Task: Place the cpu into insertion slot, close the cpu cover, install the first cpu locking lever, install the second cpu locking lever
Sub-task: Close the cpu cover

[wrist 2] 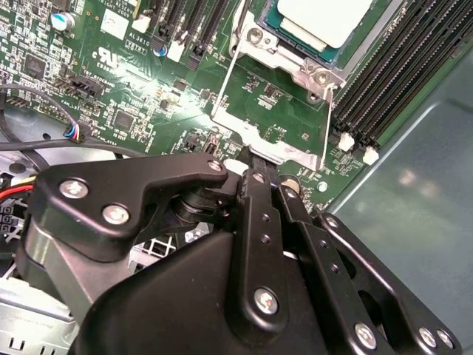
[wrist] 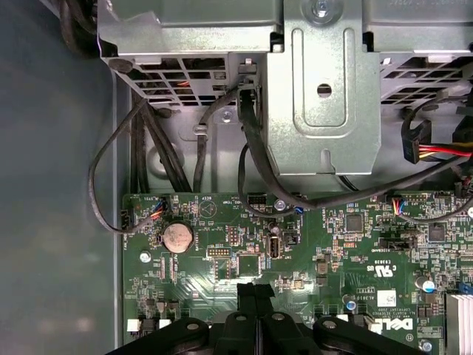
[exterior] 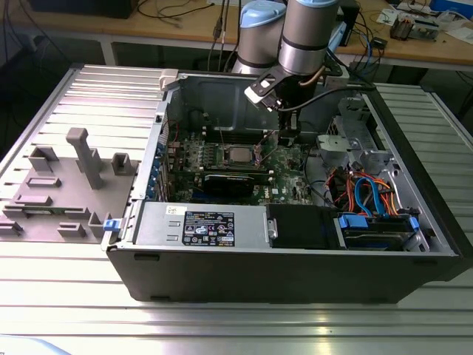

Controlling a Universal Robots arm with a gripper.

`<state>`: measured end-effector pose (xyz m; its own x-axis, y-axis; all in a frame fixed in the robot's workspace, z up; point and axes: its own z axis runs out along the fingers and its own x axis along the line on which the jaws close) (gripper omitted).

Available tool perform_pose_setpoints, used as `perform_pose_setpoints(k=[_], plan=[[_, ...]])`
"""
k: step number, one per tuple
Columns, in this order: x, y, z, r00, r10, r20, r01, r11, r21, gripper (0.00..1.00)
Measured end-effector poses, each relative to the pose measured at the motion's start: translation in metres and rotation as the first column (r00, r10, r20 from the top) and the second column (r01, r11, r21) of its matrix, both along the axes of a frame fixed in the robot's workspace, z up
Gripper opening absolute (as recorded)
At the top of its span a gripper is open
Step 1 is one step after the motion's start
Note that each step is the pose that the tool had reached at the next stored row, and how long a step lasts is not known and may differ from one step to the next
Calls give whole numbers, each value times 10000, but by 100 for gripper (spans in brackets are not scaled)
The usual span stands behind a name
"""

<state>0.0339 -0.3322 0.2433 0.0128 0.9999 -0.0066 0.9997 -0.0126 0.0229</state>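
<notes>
The cpu (exterior: 238, 154) lies in the insertion slot on the green board, its silver-grey top showing. In the second wrist view the cpu (wrist 2: 325, 15) sits inside the slot's silver rim (wrist 2: 257, 41). The cpu cover (wrist 2: 262, 144) is swung open away from the slot, and the board shows through its square window. My gripper (wrist 2: 251, 159) is shut, with its black fingertips at the cover's free edge; I cannot tell whether they pinch it. From outside, the gripper (exterior: 287, 140) hangs inside the case on the exterior view's right of the cpu. The first wrist view shows the gripper (wrist: 255, 287) over the board.
Long black memory slots (wrist 2: 399, 66) run beside the socket. A black card (exterior: 229, 181) lies in front of the cpu. A metal drive cage (wrist: 325, 89) with black cables (wrist: 251, 148) sits close by. Grey fixtures (exterior: 81, 170) stand outside the case at the exterior view's left.
</notes>
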Motion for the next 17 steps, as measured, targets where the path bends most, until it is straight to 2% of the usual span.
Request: perform_pose_setpoints(k=[17], plan=[[-50,0,0,10000,-2,0,2,10000,0,11]])
